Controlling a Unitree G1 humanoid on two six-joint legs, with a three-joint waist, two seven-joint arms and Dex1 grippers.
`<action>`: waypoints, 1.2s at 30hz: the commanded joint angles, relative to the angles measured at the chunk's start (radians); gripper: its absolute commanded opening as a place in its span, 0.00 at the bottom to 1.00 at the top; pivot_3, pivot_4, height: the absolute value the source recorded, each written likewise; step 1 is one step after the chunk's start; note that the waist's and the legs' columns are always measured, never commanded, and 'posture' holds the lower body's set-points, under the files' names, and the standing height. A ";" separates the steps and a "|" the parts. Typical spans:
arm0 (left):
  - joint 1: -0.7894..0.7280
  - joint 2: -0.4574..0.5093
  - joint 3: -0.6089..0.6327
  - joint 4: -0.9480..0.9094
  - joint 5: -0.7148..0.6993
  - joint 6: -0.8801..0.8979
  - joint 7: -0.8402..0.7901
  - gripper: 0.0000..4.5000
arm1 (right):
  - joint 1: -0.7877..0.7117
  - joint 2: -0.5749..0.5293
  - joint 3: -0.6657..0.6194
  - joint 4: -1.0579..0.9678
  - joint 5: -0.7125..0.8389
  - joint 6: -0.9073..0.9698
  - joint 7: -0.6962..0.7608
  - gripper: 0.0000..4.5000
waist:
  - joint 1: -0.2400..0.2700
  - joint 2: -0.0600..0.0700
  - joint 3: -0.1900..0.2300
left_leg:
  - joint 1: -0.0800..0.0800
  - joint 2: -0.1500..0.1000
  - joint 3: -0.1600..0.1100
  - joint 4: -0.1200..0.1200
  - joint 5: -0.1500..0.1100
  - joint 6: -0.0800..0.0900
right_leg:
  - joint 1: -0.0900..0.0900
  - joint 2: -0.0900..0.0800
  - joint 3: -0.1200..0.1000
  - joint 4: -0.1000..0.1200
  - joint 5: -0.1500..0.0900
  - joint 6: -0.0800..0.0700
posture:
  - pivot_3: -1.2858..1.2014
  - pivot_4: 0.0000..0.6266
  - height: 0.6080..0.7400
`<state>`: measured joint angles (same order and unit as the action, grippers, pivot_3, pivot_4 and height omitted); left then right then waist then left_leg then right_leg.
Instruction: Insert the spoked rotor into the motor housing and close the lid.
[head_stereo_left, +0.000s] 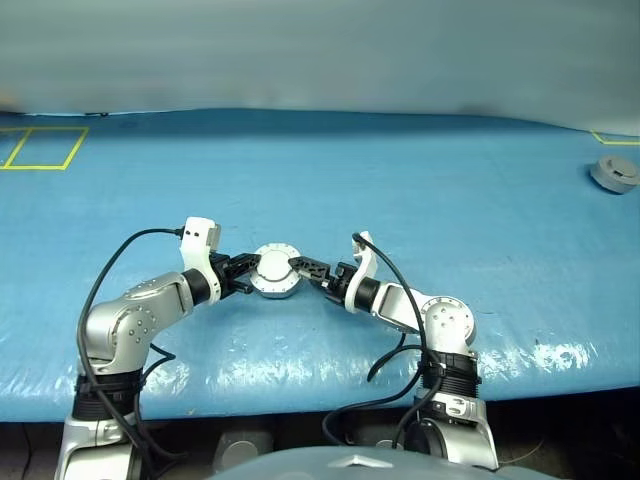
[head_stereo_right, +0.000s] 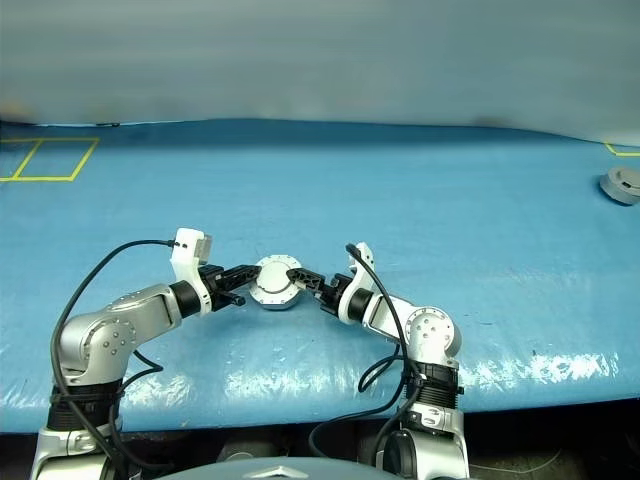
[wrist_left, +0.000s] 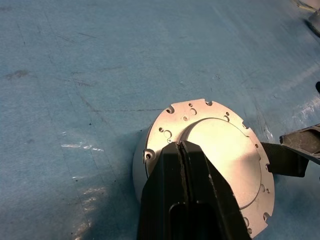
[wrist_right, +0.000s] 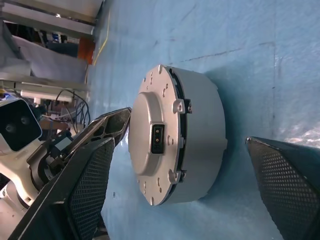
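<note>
The motor housing (wrist_right: 202, 135) stands on the blue table cover in front of me. The lid (wrist_right: 150, 132) sits on it, plain grey face and raised middle outward. The spoked rotor is hidden. My left gripper (wrist_left: 180, 146) is shut, and its joined fingertips lie on the lid's top near the rim. My right gripper (wrist_right: 190, 192) is open. One mesh-faced finger (wrist_right: 92, 185) stands on each side of the housing, with a gap to its wall. In the head views the capped housing (head_stereo_left: 273, 272) lies between the left gripper (head_stereo_left: 244, 268) and the right gripper (head_stereo_left: 304, 273).
A small grey round part (head_stereo_left: 614, 174) lies at the far right of the blue cover (head_stereo_left: 400, 190). Yellow tape squares (head_stereo_left: 40, 148) mark the far left. The table's front edge (head_stereo_left: 300, 395) runs just behind my arms.
</note>
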<state>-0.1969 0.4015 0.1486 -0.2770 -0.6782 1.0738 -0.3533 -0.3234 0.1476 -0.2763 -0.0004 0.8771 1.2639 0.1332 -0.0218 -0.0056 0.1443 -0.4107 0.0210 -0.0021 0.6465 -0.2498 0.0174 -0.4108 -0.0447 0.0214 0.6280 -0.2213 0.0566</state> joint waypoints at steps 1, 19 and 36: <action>0.043 0.001 -0.044 0.036 0.021 0.039 0.002 0.00 | 0.060 0.180 0.040 0.017 0.063 -0.020 -0.009 0.99 | -0.001 0.000 0.000 | 0.000 0.000 0.000 0.000 0.000 0.000 | 0.000 0.000 0.000 0.000 0.000 0.000 | 0.52 0.24 1.00; 0.052 -0.010 -0.040 0.042 0.035 0.032 -0.006 0.00 | 0.111 0.122 0.066 0.037 0.191 0.040 -0.078 0.25 | -0.004 0.001 -0.001 | 0.000 0.000 0.000 0.001 0.000 0.000 | 0.001 0.001 0.000 0.001 0.001 0.001 | 0.52 0.24 1.00; 0.094 -0.286 0.461 -0.079 -0.392 -0.025 0.222 0.80 | 0.181 0.148 -0.021 -0.084 0.423 -0.070 -0.221 0.25 | -0.004 0.000 0.001 | -0.005 0.003 -0.002 0.003 0.000 0.001 | -0.002 0.000 0.000 0.001 0.002 0.004 | 0.52 0.24 1.00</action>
<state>-0.1192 0.1448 0.5451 -0.3164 -0.9685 1.0821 -0.1724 -0.2431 0.1130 -0.3148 -0.0107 1.2176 1.2370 -0.0789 -0.0254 -0.0060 0.1451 -0.4156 0.0253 -0.0033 0.6496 -0.2502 0.0185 -0.4129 -0.0448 0.0219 0.6287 -0.2187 0.0607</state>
